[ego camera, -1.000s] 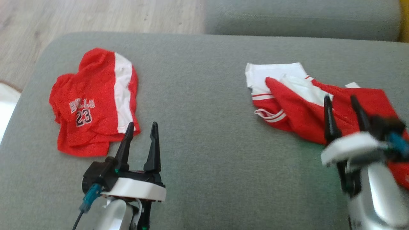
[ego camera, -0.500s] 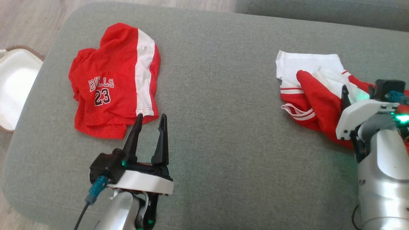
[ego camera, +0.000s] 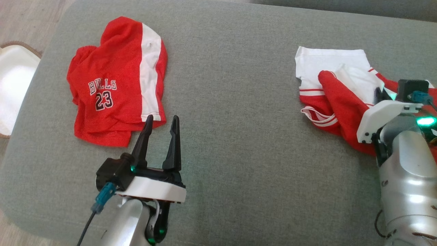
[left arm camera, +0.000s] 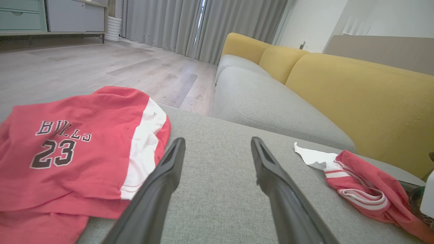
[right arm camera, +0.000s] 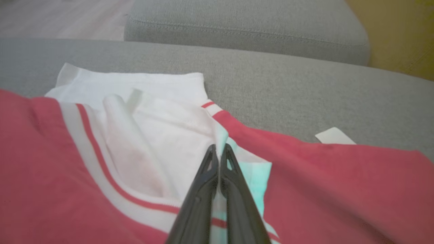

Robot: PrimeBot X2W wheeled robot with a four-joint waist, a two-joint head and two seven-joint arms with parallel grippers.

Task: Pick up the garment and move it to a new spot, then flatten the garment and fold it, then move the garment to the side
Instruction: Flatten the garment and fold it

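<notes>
A crumpled red and white garment [ego camera: 338, 102] lies at the right of the grey cushion [ego camera: 232, 102]. My right gripper [right arm camera: 219, 149] is shut on a raised fold of its white cloth; in the head view the right gripper [ego camera: 379, 95] is mostly hidden behind its white wrist. A red garment printed "BULLS 23" [ego camera: 116, 82] with a white stripe lies at the left. Just beside its near right corner, my left gripper [ego camera: 161, 119] stands open and holds nothing. The left wrist view shows the left gripper [left arm camera: 217, 140] over bare cushion between the printed garment [left arm camera: 78, 152] and the striped garment [left arm camera: 359, 183].
A grey sofa seat with yellow backrests [left arm camera: 356, 91] stands beyond the cushion. A pale round rug or bed [ego camera: 13, 89] lies on the wooden floor left of the cushion. The cushion's middle is bare fabric between the two garments.
The head camera has tilted down and shifted. My right gripper, open above the striped garment a second ago, has dropped onto it and shut on the white fold. The left gripper stays as it was.
</notes>
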